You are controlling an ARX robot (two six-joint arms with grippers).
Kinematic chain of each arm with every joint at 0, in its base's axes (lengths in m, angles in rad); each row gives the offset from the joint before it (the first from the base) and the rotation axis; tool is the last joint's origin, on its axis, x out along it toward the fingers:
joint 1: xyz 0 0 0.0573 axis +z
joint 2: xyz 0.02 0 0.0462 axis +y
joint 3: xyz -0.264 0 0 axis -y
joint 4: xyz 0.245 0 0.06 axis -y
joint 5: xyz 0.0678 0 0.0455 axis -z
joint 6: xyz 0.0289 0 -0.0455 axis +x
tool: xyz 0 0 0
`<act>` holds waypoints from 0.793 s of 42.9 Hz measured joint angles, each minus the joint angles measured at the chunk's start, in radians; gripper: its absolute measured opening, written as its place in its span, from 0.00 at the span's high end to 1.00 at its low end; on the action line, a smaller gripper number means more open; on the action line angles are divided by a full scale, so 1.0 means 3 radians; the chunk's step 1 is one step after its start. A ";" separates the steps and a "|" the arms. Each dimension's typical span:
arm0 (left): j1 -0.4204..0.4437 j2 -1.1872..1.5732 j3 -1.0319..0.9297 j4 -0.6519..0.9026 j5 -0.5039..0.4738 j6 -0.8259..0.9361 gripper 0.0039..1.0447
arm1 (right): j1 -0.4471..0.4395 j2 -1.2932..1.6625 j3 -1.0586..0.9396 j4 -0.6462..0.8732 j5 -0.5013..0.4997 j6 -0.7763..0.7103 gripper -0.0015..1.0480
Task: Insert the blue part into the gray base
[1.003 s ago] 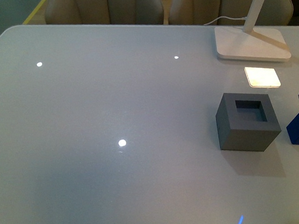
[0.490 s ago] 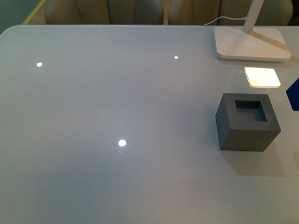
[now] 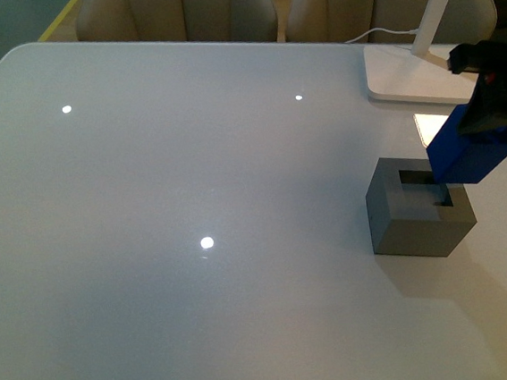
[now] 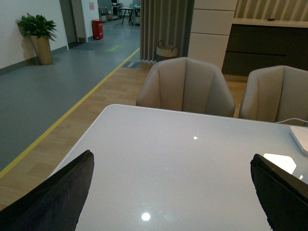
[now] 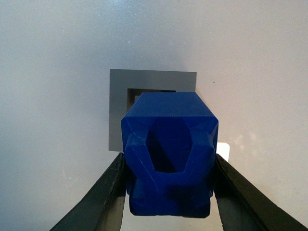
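My right gripper [image 3: 487, 100] is shut on the blue part [image 3: 472, 149] and holds it in the air above the gray base [image 3: 418, 219], over the right side of its square hole. In the right wrist view the blue part [image 5: 168, 149] sits between my two fingers [image 5: 96, 202], knob end toward the camera, and the gray base [image 5: 118, 110] lies below it with part of its hole showing. My left gripper [image 4: 173, 192] is open and empty above the table, away from both things.
A white lamp foot [image 3: 422, 70] with its arm stands behind the gray base, with a bright lit patch [image 3: 431, 123] on the table beside it. Beige chairs [image 4: 185, 89] stand along the table's far edge.
The blue part was on the table right of the base, then was lifted. It has moved up and left and now hangs over the base's hole.
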 joint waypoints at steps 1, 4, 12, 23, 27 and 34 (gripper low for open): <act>0.0000 0.0001 0.0000 0.0000 -0.0001 0.0000 0.07 | 0.0019 0.0029 0.0001 0.0008 0.0018 0.0029 0.59; 0.0000 0.0001 0.0000 0.0000 -0.0001 0.0000 0.07 | 0.0074 0.0140 0.0005 0.0024 0.0025 0.0128 0.59; 0.0000 0.0001 0.0000 0.0000 -0.0001 0.0000 0.07 | 0.0112 0.0299 0.0022 0.0055 0.0038 0.0238 0.59; 0.0000 0.0000 0.0000 0.0000 -0.0001 0.0000 0.07 | 0.0111 0.0399 0.0123 0.0098 0.0058 0.0324 0.59; 0.0000 0.0000 0.0000 0.0000 0.0000 0.0000 0.07 | 0.0109 0.0421 0.0131 0.0106 0.0055 0.0326 0.59; 0.0000 0.0001 0.0000 0.0000 -0.0001 0.0000 0.07 | 0.0109 0.0509 0.0135 0.0144 0.0036 0.0336 0.59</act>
